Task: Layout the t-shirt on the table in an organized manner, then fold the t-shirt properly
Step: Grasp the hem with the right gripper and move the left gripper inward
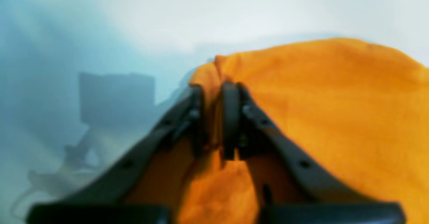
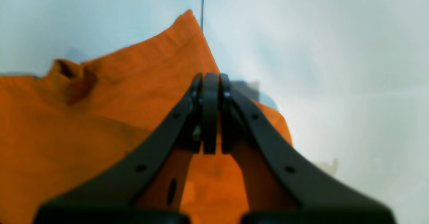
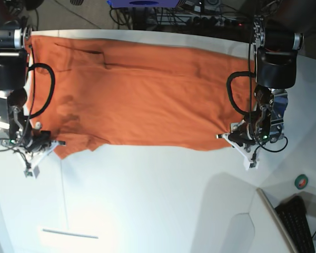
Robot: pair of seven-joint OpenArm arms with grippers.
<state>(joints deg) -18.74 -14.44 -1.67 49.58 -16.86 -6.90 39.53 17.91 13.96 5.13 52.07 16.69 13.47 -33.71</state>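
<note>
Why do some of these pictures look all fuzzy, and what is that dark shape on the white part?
Left wrist view: soft blur all over; the t-shirt has no crisp edge, and the dark shape on the table is the arm's shadow. Right wrist view: blurry too, only the table seam reads as a thin line. Base view: sharp, with a bright glare patch near the bottom left.

The t-shirt is plain bright orange with no print, spread over a plain white table, while both arms are black with black cables, the left gripper and right gripper dark grey to black against the orange cloth.
</note>
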